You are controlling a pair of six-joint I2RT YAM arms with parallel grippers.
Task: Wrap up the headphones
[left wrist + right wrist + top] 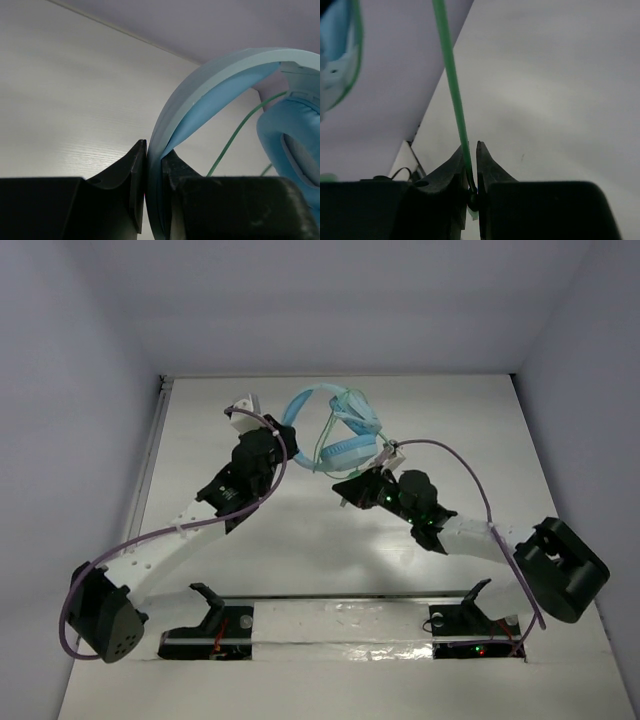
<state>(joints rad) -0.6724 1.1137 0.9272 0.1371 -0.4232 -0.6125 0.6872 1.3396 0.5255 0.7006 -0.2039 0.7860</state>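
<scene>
**A:** From above, where are the headphones?

**B:** Toward the far middle of the table, held up between the two arms. The left claw is at the left side of the headband. The right claw is just below the ear cups. I cannot tell whether a cup touches the table.

**A:** Why held up like that?

**B:** My guess is that a steadied headband leaves room to wind the cable around it.

**A:** What does the left wrist camera show?

**B:** The left claw is clenched on the headband, with its edge pinched between both fingers. One ear cup hangs to the right, and the green cable runs past it.

**A:** And the right wrist camera?

**B:** The right claw is nipped tight on the cable. The cable runs straight and taut up out of the top of the view, with the ear cup at top left. Gripped that way, it can probably be led in loops without slack tangling.
</scene>
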